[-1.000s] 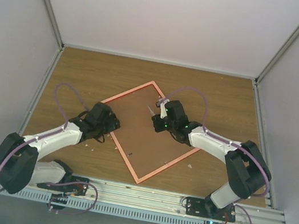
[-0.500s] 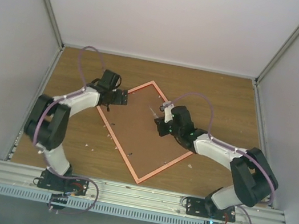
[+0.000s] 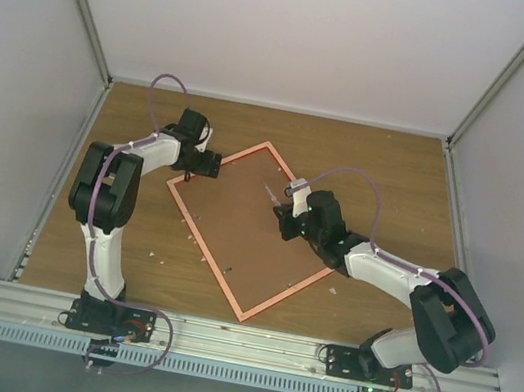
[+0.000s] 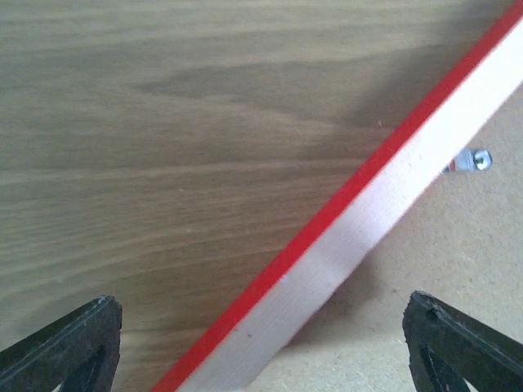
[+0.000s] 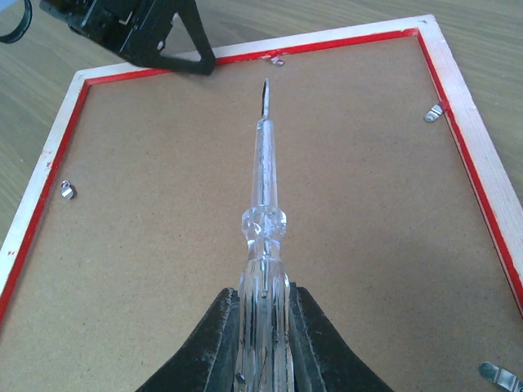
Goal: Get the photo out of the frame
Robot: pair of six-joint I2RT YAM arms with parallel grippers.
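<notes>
The frame lies face down on the table, turned like a diamond, with its plain brown backing board up. The photo is hidden under the board. My left gripper is open at the frame's upper-left side; in the left wrist view its fingertips stand wide apart either side of the red-edged rim. My right gripper is shut on a clear screwdriver, held over the board with its tip pointing at the far rim near the left gripper.
Small metal clips sit along the inside of the rim: one at the left, one at the far edge, one at the right. One clip also shows in the left wrist view. Grey walls enclose the wooden table.
My left arm has swung from the frame's near-left side up to its upper-left rim. My right gripper has shifted slightly right and nearer with the screwdriver still in it.
</notes>
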